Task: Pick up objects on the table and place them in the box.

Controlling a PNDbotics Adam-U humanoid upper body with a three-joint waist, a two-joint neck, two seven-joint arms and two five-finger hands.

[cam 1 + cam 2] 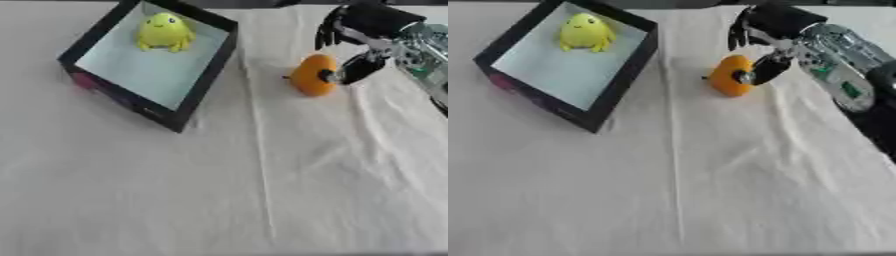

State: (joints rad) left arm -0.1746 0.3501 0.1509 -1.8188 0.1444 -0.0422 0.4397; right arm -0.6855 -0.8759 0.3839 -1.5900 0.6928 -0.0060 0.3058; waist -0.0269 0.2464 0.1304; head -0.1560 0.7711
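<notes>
A black box (pixel 213 65) with a pale floor stands askew at the upper left, and a yellow round toy (pixel 164 32) sits in its far corner. To the box's right, an orange round object (pixel 312 75) rests on the white cloth. My right hand (pixel 367 22) comes in from the upper right and hovers over it. The thumb (pixel 357 69) touches the orange object's right side. The fingers (pixel 328 34) hang down just behind and above the object, apart from it. My left hand shows in neither view.
A white cloth (pixel 219 190) with a long crease down its middle covers the table. My right forearm (pixel 837 60) runs along the right side.
</notes>
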